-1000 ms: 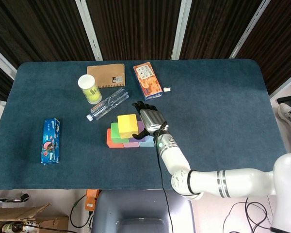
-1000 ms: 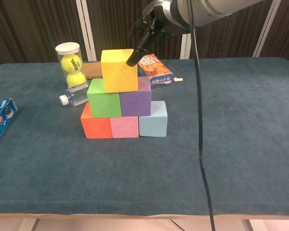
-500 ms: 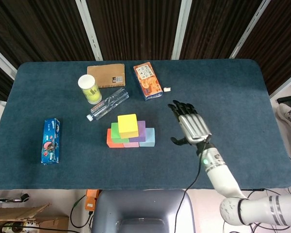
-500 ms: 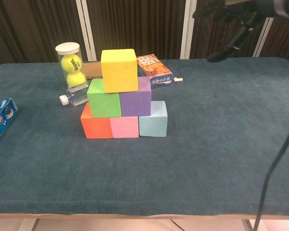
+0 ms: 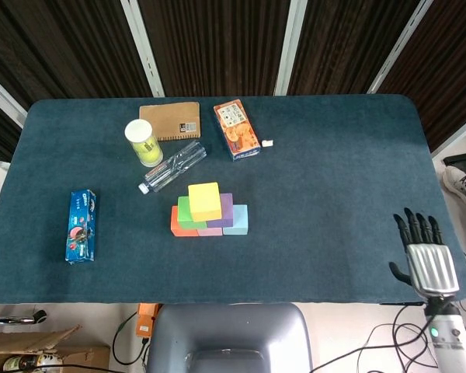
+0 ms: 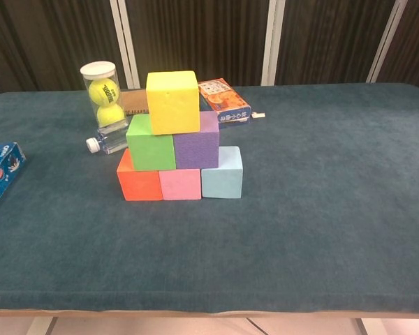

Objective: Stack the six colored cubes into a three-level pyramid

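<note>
I have pulled my right hand (image 5: 424, 255) all the way back. A second ago it was up by the big yellow foam cube (image 6: 172, 101), with a finger at its top corner. Half a second ago it was out over the middle of the dark blue desk (image 5: 342, 155). Now it hangs over the desk's near right corner, far from the blocks. Its fingers are straight and spread apart, and it holds nothing. The chest view does not show it at all now. My left hand is not in either view.

The pyramid stands by itself. The orange cube (image 6: 137, 183), the pink cube (image 6: 180, 184) and the light blue cube (image 6: 222, 174) sit side by side on the bottom. The green cube (image 6: 151, 144) and the purple cube (image 6: 197, 147) sit on them. The yellow one sits on top, a bit toward the green side. None of the blocks moved when I let go.

I think the job is done, since all six cubes are up in three rows.
</note>
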Action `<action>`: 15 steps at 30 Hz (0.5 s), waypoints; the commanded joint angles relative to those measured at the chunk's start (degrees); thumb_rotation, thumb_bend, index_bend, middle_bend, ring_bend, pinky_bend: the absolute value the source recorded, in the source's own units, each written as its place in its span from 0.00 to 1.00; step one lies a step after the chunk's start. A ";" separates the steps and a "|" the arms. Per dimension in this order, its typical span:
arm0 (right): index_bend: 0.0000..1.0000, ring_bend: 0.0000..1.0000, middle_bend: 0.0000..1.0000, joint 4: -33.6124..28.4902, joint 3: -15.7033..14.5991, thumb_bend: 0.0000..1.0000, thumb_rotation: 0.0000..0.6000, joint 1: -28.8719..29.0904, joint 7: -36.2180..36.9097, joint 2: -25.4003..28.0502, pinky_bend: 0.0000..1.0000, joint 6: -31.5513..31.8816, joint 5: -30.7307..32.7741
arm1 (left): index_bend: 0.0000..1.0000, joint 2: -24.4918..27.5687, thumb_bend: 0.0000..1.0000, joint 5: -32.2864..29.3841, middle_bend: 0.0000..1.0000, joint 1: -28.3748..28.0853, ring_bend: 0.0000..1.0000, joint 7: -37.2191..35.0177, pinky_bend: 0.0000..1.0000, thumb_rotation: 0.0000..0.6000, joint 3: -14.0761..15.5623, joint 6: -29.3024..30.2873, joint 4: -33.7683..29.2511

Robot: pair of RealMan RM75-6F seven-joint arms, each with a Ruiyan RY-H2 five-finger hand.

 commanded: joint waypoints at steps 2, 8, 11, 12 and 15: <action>0.00 0.00 0.00 8.47 0.66 0.17 1.00 -6.53 8.66 -5.75 0.00 4.22 -2.93 | 0.00 -1.34 0.05 0.84 0.00 0.90 0.00 5.66 0.04 1.00 1.87 -0.99 1.02; 0.00 0.00 0.00 12.33 2.29 0.17 1.00 -8.37 14.16 -5.86 0.00 2.74 -4.99 | 0.00 -0.03 0.05 2.18 0.00 0.15 0.00 5.09 0.04 1.00 3.23 -3.67 -0.56; 0.00 0.00 0.00 12.22 3.31 0.17 1.00 -8.66 14.76 -5.16 0.00 1.25 -4.91 | 0.00 0.12 0.05 3.35 0.00 -0.09 0.00 6.59 0.04 1.00 3.61 -3.48 -1.29; 0.00 0.00 0.00 12.05 3.63 0.17 1.00 -8.69 14.68 -4.91 0.00 0.66 -4.71 | 0.00 0.28 0.05 3.60 0.00 -0.19 0.00 7.06 0.04 1.00 3.84 -3.75 -1.62; 0.00 0.00 0.00 10.82 4.26 0.17 1.00 -8.83 14.01 -3.63 0.00 -0.78 -4.74 | 0.00 1.10 0.05 4.01 0.00 -0.70 0.00 8.31 0.04 1.00 4.54 -5.38 -2.99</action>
